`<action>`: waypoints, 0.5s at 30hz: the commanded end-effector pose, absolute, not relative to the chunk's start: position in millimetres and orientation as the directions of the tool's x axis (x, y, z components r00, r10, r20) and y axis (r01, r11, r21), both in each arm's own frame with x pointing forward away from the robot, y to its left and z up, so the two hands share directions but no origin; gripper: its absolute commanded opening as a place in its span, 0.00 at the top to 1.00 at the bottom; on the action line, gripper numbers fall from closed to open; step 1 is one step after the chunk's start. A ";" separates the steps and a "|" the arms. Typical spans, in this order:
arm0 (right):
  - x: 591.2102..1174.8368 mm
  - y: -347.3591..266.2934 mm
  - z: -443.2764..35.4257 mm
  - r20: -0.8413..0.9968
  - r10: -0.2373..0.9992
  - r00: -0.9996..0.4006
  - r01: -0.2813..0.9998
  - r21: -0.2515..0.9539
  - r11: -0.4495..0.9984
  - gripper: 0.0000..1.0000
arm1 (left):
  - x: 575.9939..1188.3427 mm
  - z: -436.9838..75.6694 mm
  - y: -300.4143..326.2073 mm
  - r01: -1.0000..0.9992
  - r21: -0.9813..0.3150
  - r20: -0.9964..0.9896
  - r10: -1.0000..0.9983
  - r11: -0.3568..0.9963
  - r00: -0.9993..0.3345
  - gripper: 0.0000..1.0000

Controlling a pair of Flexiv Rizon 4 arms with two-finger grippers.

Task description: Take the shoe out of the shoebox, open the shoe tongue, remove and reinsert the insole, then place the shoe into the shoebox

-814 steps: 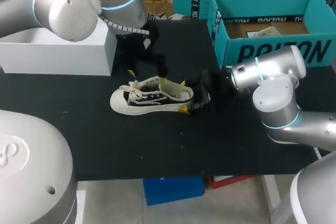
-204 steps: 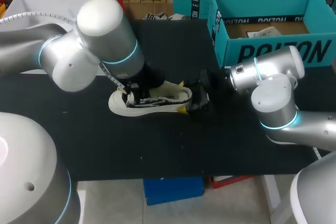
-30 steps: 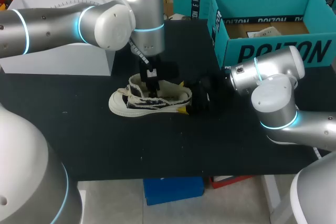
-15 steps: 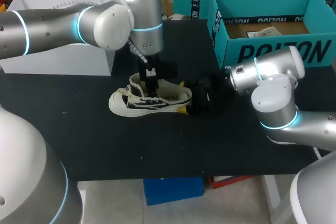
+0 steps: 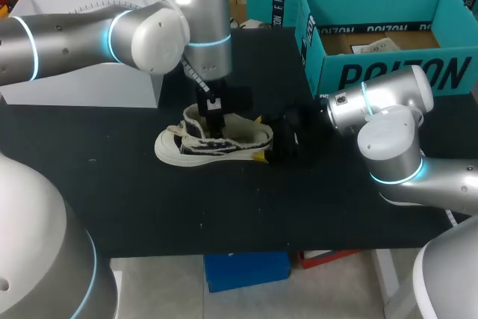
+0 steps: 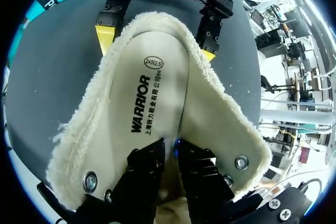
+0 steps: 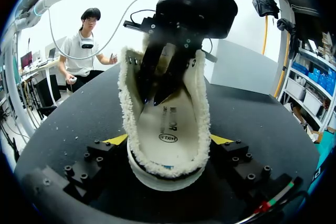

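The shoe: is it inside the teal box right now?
No, the shoe stands on the black table, to one side of the teal shoebox and outside it.

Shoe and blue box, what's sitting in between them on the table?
The head view shows the right gripper there, clamped on the heel of the shoe, with the shoebox beyond it.

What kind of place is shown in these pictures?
Probably a robot test bench: on a black table, the right gripper holds a shoe, the left gripper pinches its insole, and a teal shoebox stands nearby.
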State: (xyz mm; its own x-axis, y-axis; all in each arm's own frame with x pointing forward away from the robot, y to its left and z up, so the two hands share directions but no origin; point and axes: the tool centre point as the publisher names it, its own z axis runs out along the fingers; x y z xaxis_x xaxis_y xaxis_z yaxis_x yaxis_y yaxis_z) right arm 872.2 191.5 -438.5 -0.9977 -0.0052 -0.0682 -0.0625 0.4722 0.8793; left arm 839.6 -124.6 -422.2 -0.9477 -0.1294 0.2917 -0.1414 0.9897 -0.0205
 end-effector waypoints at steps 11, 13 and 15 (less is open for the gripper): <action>874.6 190.4 -440.2 -0.066 -0.004 -0.998 -0.060 0.879 0.473 1.00 | 836.1 -456.1 -113.3 -0.186 0.116 0.095 -0.197 0.976 -0.976 0.97; 874.6 190.4 -440.2 -0.066 -0.004 -0.998 -0.060 0.879 0.473 1.00 | 836.2 -460.1 -111.5 -0.189 0.129 0.075 -0.200 0.973 -0.977 0.96; 874.6 190.4 -440.2 -0.066 -0.004 -0.998 -0.060 0.879 0.473 1.00 | 837.0 -463.5 -108.7 -0.190 0.136 0.062 -0.199 0.972 -0.978 0.90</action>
State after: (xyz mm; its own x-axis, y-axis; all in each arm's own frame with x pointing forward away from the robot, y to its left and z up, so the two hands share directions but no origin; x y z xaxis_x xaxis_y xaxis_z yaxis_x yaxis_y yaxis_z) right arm 872.4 192.3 -438.8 -0.9976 -0.0054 -0.0683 -0.0627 0.4721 0.8793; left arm 843.2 -116.4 -426.3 -0.9755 -0.2008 0.0901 -0.1885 0.9736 0.1291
